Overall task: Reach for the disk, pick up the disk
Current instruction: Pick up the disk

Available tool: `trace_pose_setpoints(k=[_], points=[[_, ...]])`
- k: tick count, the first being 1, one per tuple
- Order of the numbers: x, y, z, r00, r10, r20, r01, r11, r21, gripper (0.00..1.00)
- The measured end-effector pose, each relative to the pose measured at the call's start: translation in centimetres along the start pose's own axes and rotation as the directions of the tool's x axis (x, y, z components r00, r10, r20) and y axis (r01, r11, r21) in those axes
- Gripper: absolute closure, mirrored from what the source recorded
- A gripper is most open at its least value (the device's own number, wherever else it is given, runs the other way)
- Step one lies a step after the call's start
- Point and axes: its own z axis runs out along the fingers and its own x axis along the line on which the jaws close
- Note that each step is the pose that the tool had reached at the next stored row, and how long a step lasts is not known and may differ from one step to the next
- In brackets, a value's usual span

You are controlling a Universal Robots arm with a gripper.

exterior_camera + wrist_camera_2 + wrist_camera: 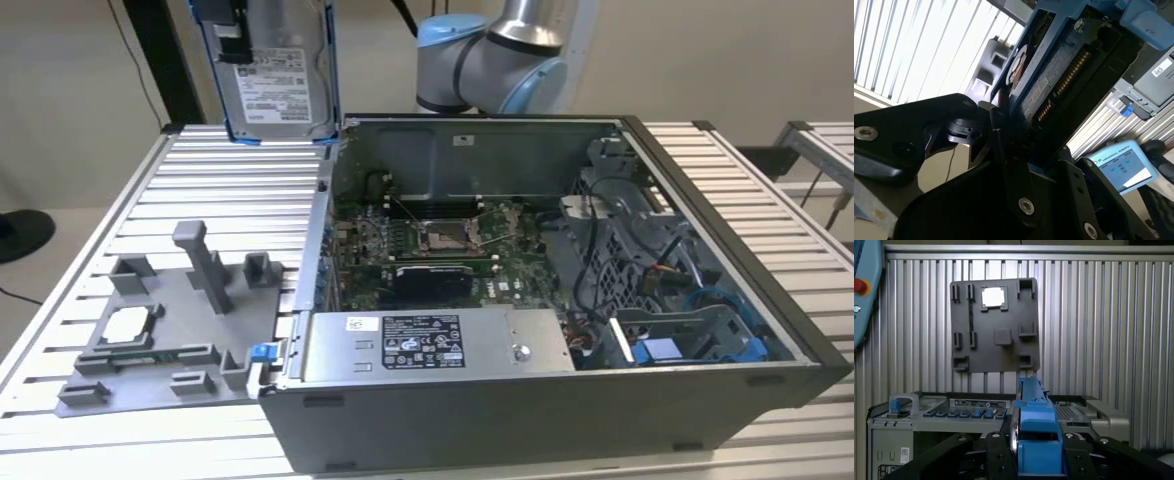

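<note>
The disk [280,80] hangs upright in the air above the table's far left part in the exterior view, its white label facing the camera and blue bracket strips along its sides. It is clear of the table and the computer case. In the second wrist view my gripper [1015,145] is shut on the disk [1049,85], with black fingers [1004,150] pressed against its faces and the circuit side with its connector showing. The first wrist view looks along the disk's blue bracket edge [1038,435], which sits clamped between the two black fingers [999,460].
An open computer case [801,330] fills the middle of the slatted table, with a silver power supply [427,345] at its front. A grey fixture plate [160,330] lies at the exterior view's left. The arm's base [494,60] stands behind the case. A pendant [1124,167] lies off the table.
</note>
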Motion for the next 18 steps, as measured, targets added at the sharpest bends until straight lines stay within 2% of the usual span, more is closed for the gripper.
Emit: trace_pose_setpoints(k=[18], points=[[0.09,-5.17,-0.25,1.0,0.0,0.0,0.0,1.0,-0.0069,1.0]])
